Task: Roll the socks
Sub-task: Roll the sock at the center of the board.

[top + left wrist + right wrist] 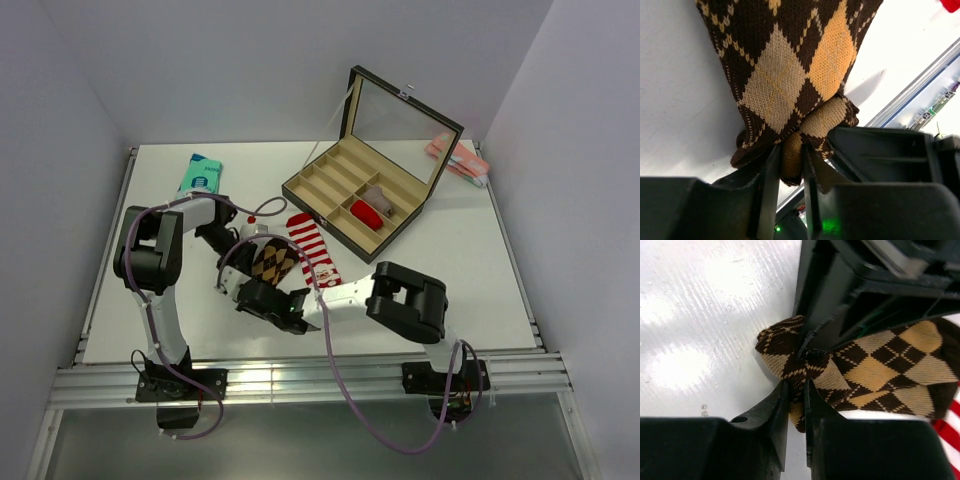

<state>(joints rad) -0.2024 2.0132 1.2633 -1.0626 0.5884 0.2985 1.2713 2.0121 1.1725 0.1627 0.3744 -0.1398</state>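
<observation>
Left gripper point(788, 167) and right gripper point(796, 397) each pinch the bunched end of the argyle sock point(785, 75), jaws narrow. The striped sock point(314, 242) lies partly covered beside it.

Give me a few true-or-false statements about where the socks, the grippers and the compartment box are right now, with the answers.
1. The left gripper and the right gripper both pinch the argyle sock. True.
2. The box lid is closed. False: it stands open.
3. The striped sock lies inside the box. False: it lies on the table beside the argyle sock.
4. A teal packet lies near the table's far left corner. True.
5. A red roll sits in a box compartment. True.
</observation>
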